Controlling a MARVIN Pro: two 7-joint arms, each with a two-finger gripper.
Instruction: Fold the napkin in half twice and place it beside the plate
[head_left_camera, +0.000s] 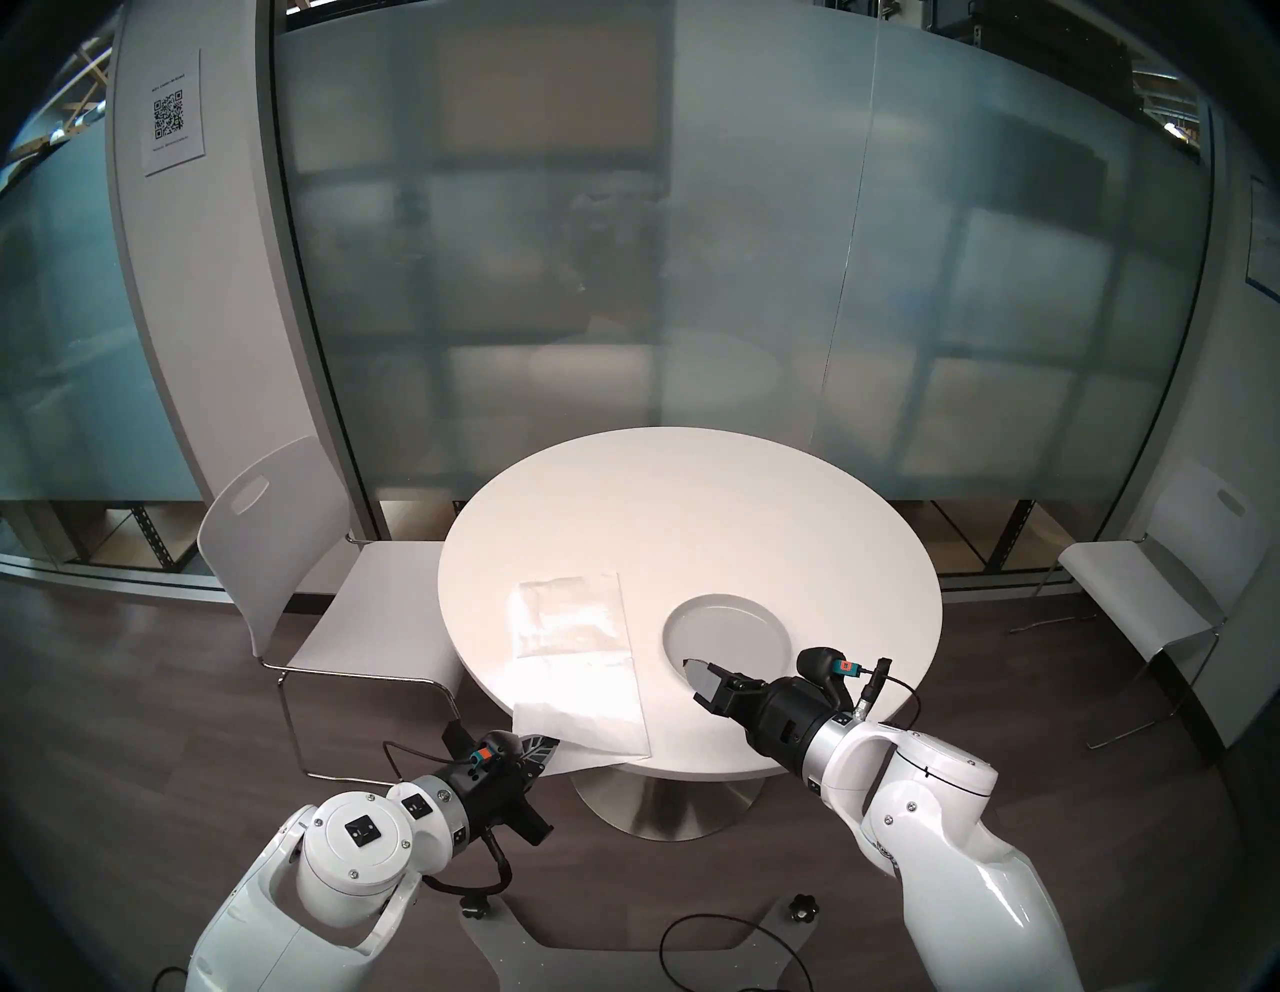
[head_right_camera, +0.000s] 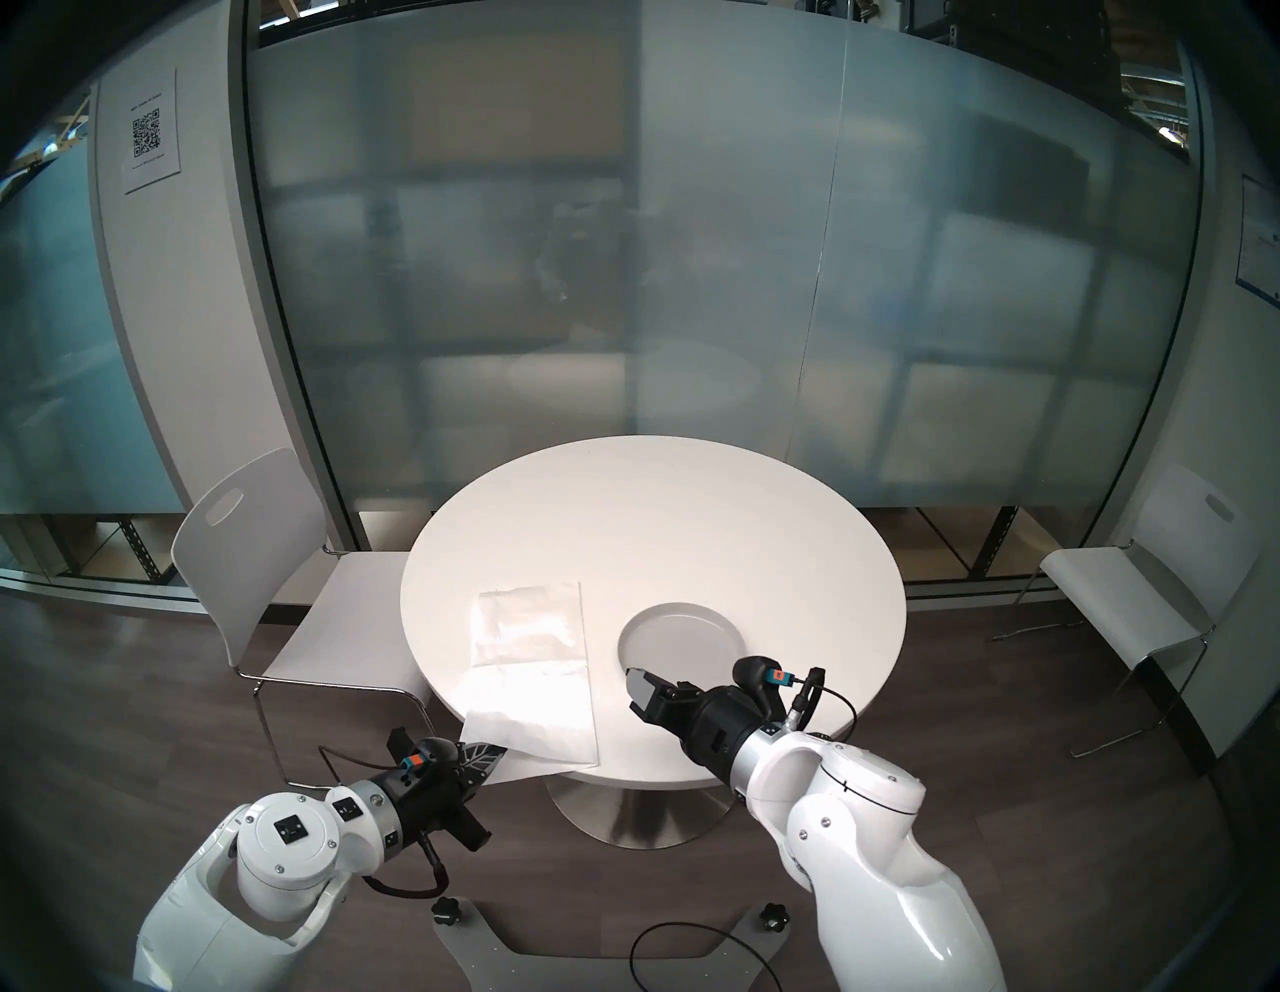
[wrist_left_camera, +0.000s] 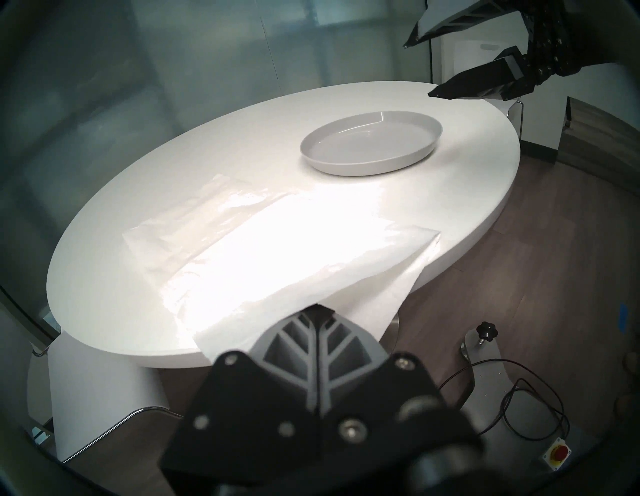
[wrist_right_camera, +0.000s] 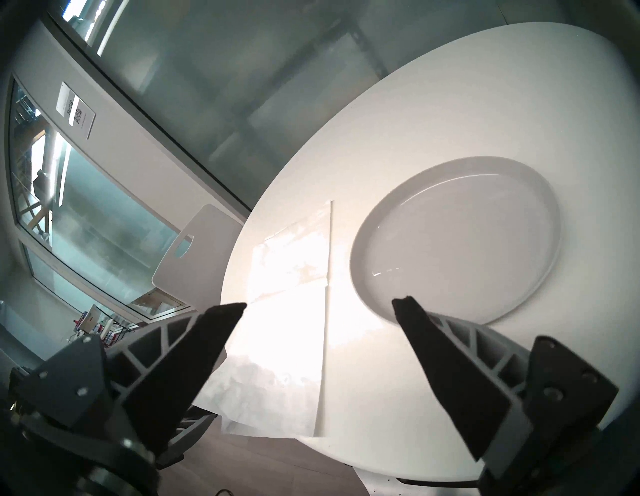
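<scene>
Napkin (head_left_camera: 578, 665) lies on the round white bench (head_left_camera: 692, 512), left of the plate (head_left_camera: 727, 623) and just apart from it. It looks folded over already, a smaller upper layer on the far part, tho the glare in the wrist views makes the layers hard to count. Its near edge hangs off the bench rim toward the robot.

Left gripper (head_left_camera: 547, 748) sits at that near-left overhang, jaws pressed together on the napkin's corner; in the left wrist view the paper runs right into the closed tips (wrist_left_camera: 317, 311).

Right gripper (head_left_camera: 696, 675) hangs above the near rim of the plate, jaws spread wide w/ nothing between them. From the right wrist cam one finger (wrist_right_camera: 221, 332) is over the napkin and the other over the plate's edge.

Plate is empty, light grey, near-right part of the bench. White chair (head_left_camera: 291, 554) stands at the bench's left.
</scene>
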